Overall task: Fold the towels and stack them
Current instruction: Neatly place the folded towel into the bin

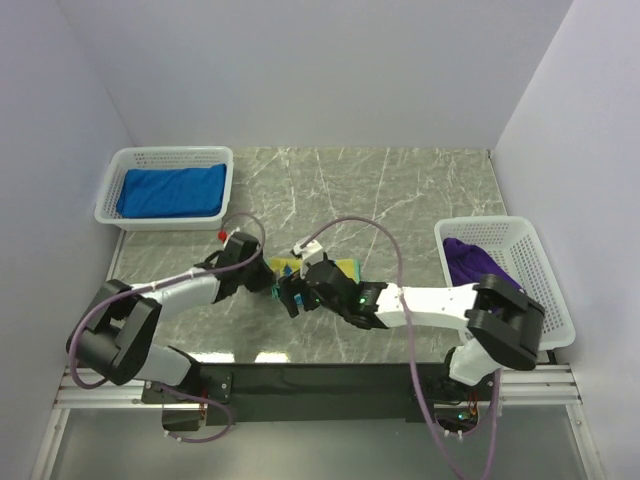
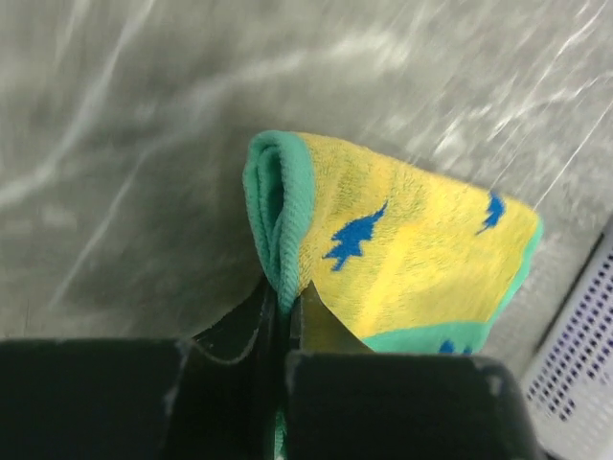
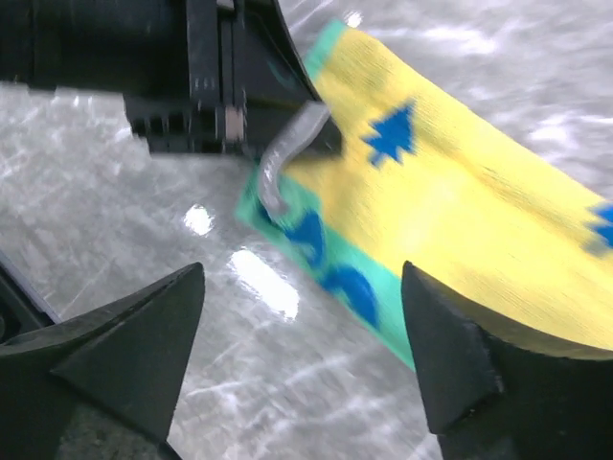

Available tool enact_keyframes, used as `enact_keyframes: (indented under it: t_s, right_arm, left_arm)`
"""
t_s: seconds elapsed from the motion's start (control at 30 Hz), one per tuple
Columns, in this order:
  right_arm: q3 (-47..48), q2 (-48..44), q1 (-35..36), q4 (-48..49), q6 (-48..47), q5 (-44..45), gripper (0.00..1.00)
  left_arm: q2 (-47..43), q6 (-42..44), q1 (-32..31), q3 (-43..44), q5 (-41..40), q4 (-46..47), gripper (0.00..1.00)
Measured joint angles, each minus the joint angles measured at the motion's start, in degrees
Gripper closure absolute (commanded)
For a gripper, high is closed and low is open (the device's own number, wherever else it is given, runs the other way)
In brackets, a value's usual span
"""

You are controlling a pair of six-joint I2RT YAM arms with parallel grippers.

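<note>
A yellow towel [image 1: 345,268] with a green border and blue tree shapes lies folded at the middle of the table. My left gripper [image 1: 275,283] is shut on the towel's folded green edge [image 2: 278,220], which sits pinched between the jaws [image 2: 285,292]. The right gripper [image 1: 293,300] stands open just beside it. Its fingertips [image 3: 302,278] straddle the towel's green border [image 3: 345,287] and bare table, holding nothing. The left gripper's black body [image 3: 230,86] fills the top left of the right wrist view. A blue towel [image 1: 172,190] and a purple towel [image 1: 470,262] lie in baskets.
A white mesh basket [image 1: 165,155] at the back left holds the blue towel. Another white basket [image 1: 540,280] at the right edge holds the purple one, and part of the right gripper shows in the left wrist view [image 2: 575,355]. The marble tabletop [image 1: 400,190] lies between white walls.
</note>
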Motion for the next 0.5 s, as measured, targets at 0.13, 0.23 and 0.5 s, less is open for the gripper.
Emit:
enact_keyframes:
  t_s: [0.13,0.23,0.5]
  right_arm:
    - [-1.9,-6.01,-0.09,-2.73,-0.39,3.34,0.07]
    - [-4.5,-9.73,-0.09,-3.06,-0.61,4.81,0.07]
    - [-10.62,-11.65,-0.09,-2.25,-2.99,6.12,0.07]
  left_arm:
    - [3.06,6.6,1.27,11.54,-3.61,-9.99,0.99]
    - [6.1,11.82,3.34,21.09,-5.77,-16.2,0.99]
    - [15.02,24.85,12.02,47.45,-10.19,-30.88,0.99]
